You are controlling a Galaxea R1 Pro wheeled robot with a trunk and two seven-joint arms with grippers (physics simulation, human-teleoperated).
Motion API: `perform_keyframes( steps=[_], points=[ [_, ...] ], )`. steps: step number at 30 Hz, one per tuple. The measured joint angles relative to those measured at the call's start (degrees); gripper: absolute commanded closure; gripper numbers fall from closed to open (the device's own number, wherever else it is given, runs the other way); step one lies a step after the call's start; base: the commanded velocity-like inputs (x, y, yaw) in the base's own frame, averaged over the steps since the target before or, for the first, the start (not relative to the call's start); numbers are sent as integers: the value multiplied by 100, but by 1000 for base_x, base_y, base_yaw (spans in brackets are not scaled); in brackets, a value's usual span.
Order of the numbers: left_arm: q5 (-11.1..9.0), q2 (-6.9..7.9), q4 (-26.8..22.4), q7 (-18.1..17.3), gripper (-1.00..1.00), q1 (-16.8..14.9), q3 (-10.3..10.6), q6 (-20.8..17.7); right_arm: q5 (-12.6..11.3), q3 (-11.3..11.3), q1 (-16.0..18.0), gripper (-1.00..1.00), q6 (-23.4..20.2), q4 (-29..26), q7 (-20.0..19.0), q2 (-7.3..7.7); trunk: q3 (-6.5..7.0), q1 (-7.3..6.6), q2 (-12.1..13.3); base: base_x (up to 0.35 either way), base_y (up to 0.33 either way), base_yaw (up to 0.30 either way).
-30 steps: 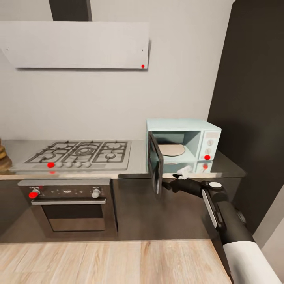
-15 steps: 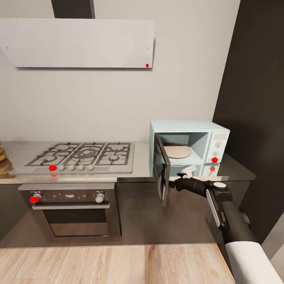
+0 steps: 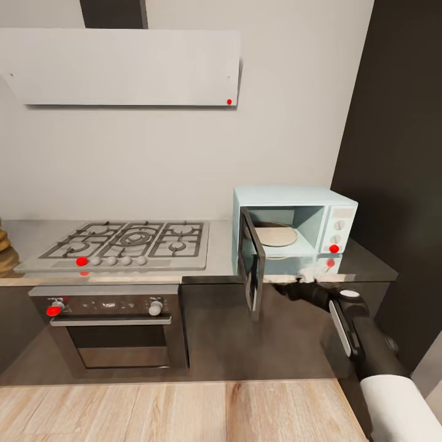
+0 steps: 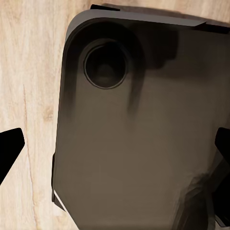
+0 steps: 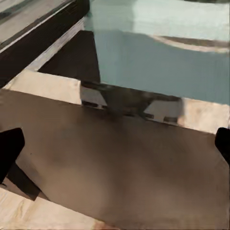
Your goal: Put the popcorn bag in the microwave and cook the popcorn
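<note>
While the microwave (image 3: 293, 232) stands on the grey tabletop (image 3: 362, 261) with its door (image 3: 252, 263) swung wide and the round turntable (image 3: 274, 234) bare inside, the right arm reaches in low at the tabletop's front edge. By my reading, the oven is ready and the job now is to go and fetch the popcorn bag. It is nowhere in these pictures, so I can't say where it sits.

Doing this well means drawing the arm clear without knocking that door shut, and leaving it open for the bag.

Right claw (image 3: 305, 279): it's a pale blur in the head view, but the right wrist view has the two dark fingertips (image 5: 9, 146) far apart, so released, empty. Left claw: tips (image 4: 8, 148) spread wide too, released, over a dark rounded panel and wood floor (image 4: 28, 72). A tan object at the far left beside the hob (image 3: 126, 240) is cut off; can't identify it.
</note>
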State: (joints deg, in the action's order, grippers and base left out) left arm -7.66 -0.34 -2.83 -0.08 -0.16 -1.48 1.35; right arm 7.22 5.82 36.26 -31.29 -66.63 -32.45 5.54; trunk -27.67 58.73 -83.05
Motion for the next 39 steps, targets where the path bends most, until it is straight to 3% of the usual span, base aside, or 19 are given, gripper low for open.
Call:
perform_keyframes(
  steps=[4, 10, 13, 15, 17, 19, 24, 26, 29, 35, 39],
  points=[
    [-4, 0, 0, 0, -100, 0, 0, 0, 3, 85, 0, -100, 94, 849, 606, 221, 0, 0, 0, 0, 0, 0],
    [-10, 0, 4, 0, -100, 0, 0, 0, 7, 256, 0, -100, 528, 2174, 873, 376, 0, 0, 0, 0, 0, 0],
    [-10, 2, 7, 0, -100, 0, -3, 0, 9, 227, -1, -100, 1350, 4017, 1227, 407, -1, 0, 0, 0, 0, 0],
    [-13, 0, 8, 0, -100, 0, -6, 0, 8, 204, -5, -100, 2127, 5395, 1556, 406, -1, 0, 0, 0, 0, 0],
    [-18, 2, 8, 0, -100, 0, -7, 0, 2, 184, 32, -100, 2721, 6425, 1705, 408, -1, 0, 0, 0, 0, 0],
    [-19, 5, 9, 0, -100, 0, -7, 0, -5, 194, 40, -100, 2868, 6678, 1741, 405, 0, 0, 0, 0, 0, 0],
    [-20, 7, 7, 0, -100, 0, -9, 0, 15, 183, -1051, -100, 2937, 6834, 2031, 352, -2, 0, 0, 0, 0, 0],
    [-20, 8, 8, 2, -100, 2, -8, 0, -3, 198, -1429, -100, 2937, 6841, 2459, 308, -2, 0, -1, 0, 0, 13],
    [-29, 9, 8, 7, -100, 0, -8, 0, -281, 247, -2014, -100, 3016, 6848, 2875, 274, 7, 0, -1, 0, 0, 192],
    [-30, 8, 9, 8, -100, 0, -7, 0, -338, 243, -2161, -100, 3280, 6840, 2957, 269, 35, 0, 0, 0, 0, 233],
    [-30, 9, 9, 10, -100, 0, -7, 0, -339, 240, -2349, -100, 3843, 6838, 2992, 269, 53, 0, 0, 0, 0, 237]
  ],
)
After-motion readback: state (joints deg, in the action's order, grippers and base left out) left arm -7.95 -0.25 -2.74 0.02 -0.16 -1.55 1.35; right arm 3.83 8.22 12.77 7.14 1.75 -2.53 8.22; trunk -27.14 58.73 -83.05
